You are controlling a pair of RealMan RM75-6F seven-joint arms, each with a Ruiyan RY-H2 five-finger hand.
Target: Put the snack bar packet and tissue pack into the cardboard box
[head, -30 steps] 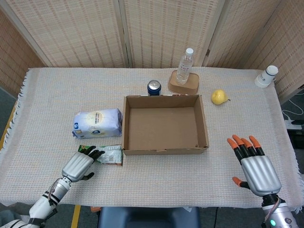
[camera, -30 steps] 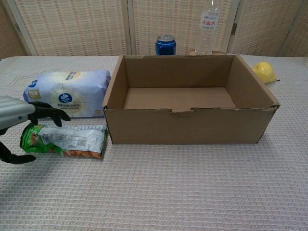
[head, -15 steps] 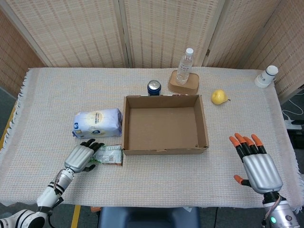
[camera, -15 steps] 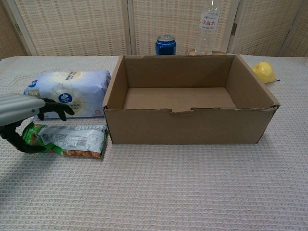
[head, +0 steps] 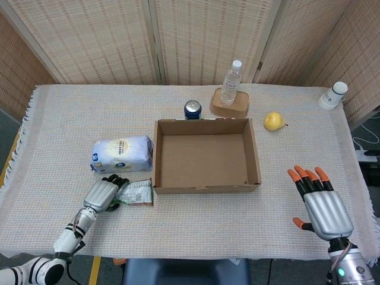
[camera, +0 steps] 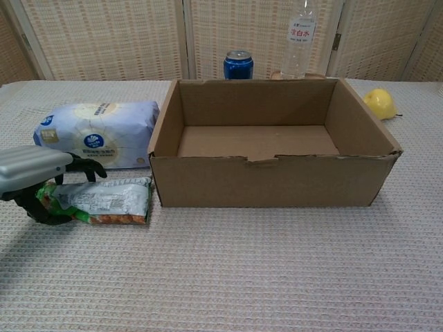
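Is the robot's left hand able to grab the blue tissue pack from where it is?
Probably yes: the left hand is on the snack packet, with the tissue pack just behind, unblocked.

Bright even light, soft shadows, sharp.

The cloth-covered table (head: pixel 71 113) carries the cardboard box (head: pixel 205 189), tissue pack (head: pixel 122 153), and snack bar packet (head: pixel 136 193).

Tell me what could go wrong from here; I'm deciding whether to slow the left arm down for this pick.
The left hand grips only the left end of the snack bar packet, so the limp packet may droop and catch on the cardboard box wall, which stands right beside it. The tissue pack lies just behind the hand, so a lift could nudge it.
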